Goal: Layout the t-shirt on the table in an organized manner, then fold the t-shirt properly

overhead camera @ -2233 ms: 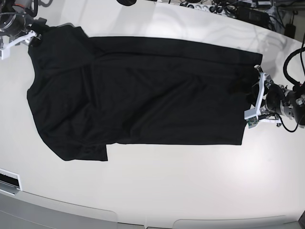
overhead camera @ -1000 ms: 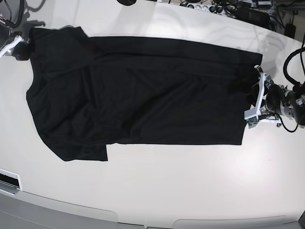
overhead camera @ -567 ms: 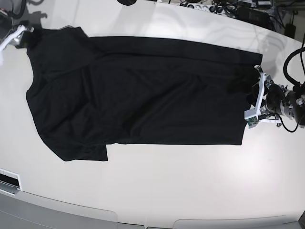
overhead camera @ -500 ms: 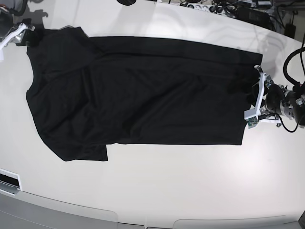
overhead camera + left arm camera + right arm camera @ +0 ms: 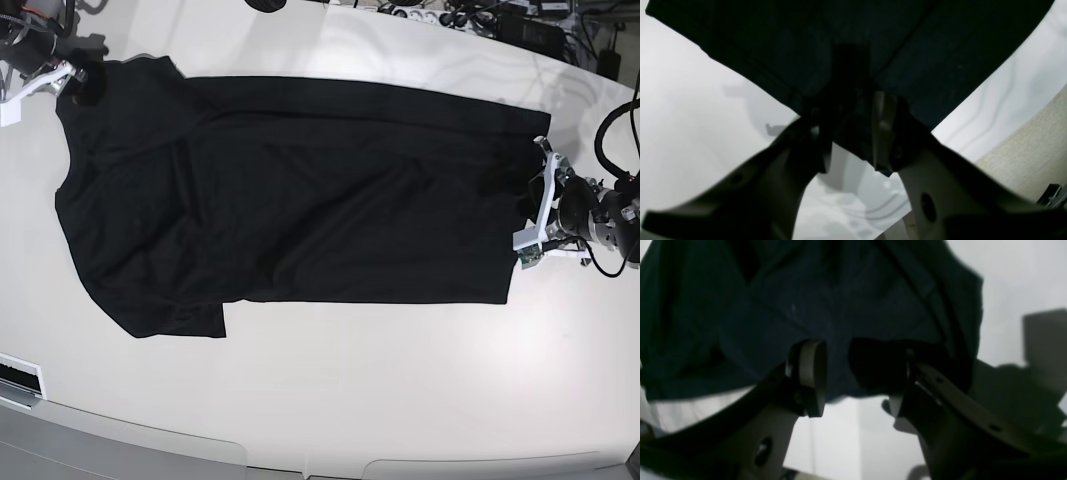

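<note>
Notably, the t-shirt (image 5: pixel 290 195) lay flat on the table (image 5: pixel 400 380); left jaws stood part open above its edge, right jaws stood released around a corner.

A robotics lab or workshop: beyond the far edge of the large white table (image 5: pixel 330 400) lie tangled black cables (image 5: pixel 470 18), a power strip (image 5: pixel 415 13) and dark electronic boxes (image 5: pixel 535 32).
</note>
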Controlling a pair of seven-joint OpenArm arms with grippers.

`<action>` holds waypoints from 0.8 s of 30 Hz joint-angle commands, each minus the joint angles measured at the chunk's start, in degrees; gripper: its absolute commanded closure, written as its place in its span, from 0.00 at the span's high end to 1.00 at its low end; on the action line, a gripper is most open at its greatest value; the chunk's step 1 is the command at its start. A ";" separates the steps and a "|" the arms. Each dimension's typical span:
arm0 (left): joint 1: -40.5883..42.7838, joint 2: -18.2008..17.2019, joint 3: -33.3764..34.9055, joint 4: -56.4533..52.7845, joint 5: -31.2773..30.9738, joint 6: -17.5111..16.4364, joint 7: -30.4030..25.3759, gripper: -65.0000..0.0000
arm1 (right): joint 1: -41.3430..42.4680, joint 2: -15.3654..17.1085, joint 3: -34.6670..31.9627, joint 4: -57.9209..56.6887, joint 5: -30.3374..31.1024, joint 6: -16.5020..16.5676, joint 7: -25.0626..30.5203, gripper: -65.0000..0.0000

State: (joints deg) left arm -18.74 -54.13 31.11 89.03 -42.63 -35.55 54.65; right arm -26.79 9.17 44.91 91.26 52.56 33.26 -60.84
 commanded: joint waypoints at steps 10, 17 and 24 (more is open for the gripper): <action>-1.09 -1.11 -0.70 0.46 -0.50 0.02 -0.39 0.33 | 0.13 0.39 0.48 0.48 -2.51 -0.46 0.90 0.48; -1.09 -1.11 -0.70 0.46 -0.52 0.04 -0.42 0.33 | -0.02 0.35 0.48 0.48 -11.06 -8.15 3.93 0.48; -1.09 -1.11 -0.70 0.46 -0.52 0.04 -0.42 0.33 | -0.02 0.33 0.48 0.48 -12.33 -10.36 4.35 0.48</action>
State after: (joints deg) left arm -18.74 -54.13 31.11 89.03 -42.63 -35.55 54.65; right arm -26.63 8.69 44.91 91.09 39.53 22.65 -57.36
